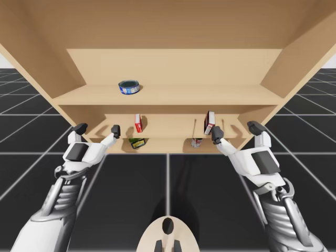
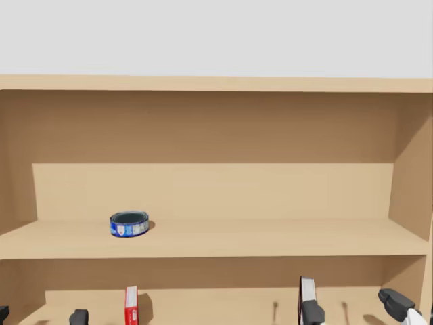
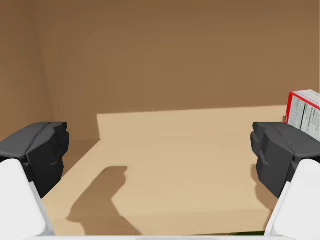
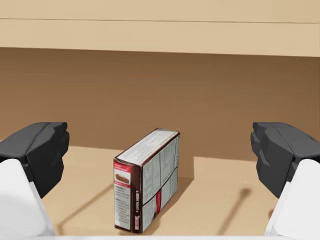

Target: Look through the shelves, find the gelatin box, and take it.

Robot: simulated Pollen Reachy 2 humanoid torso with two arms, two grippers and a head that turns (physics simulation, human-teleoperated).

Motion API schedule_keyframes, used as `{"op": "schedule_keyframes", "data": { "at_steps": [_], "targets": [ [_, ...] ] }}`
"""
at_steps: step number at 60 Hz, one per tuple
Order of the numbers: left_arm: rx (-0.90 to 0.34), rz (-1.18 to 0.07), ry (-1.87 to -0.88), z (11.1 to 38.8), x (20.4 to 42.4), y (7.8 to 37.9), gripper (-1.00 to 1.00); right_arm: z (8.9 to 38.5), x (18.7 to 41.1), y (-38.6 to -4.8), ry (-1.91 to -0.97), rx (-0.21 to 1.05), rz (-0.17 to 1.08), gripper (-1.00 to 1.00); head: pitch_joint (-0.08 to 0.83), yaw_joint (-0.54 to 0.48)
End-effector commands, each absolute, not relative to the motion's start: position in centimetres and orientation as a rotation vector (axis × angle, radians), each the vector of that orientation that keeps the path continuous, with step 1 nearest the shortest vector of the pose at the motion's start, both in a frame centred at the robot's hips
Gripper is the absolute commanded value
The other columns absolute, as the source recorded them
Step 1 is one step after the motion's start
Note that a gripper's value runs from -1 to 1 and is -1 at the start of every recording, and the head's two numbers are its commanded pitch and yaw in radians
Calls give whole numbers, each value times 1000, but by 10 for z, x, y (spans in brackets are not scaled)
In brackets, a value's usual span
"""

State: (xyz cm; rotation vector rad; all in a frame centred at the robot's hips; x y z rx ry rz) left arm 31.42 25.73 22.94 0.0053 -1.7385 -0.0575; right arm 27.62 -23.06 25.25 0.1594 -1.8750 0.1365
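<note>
- Red box (image 1: 138,123) upright on middle shelf (image 1: 168,128), beside left gripper (image 3: 159,150) (wide open, empty).
- Right gripper (image 4: 160,150) equally spread, empty, facing dark box (image 4: 146,182).
- High view adds green item (image 1: 137,142) lower down.

Before me stands a light wooden shelf unit (image 1: 173,68), with boards at several levels between slanted side walls. Under it lies a black floor (image 1: 131,178) ruled with pale grid lines. Above its top edge is a plain grey backdrop (image 2: 216,34).

Light was bright and even, coming from behind: the left end effector (image 3: 160,150) threw a soft shadow onto the shelf board (image 3: 175,165), while the back wall (image 3: 175,60) lay dim. The high view splayed the shelf sides (image 1: 31,58) outward.
</note>
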Motion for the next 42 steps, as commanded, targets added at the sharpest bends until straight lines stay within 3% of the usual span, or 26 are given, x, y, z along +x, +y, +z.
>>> {"op": "schedule_keyframes", "data": {
  "at_steps": [1,10,21,42],
  "targets": [
    [7,-55,-1736,229,315,258,-1000,251,275,-228,-1882,165,110,-1000,4,-34],
    [6,-57,-1735,229,315,258,-1000,254,273,-226,-1875,170,131,-1000,41,-26],
    [4,-59,-1737,229,315,258,-1000,252,275,-226,-1869,156,126,-1000,156,6],
    [1,-69,-1740,229,315,260,-1000,249,276,-223,-1858,132,138,-1000,348,157]
  ]
}}
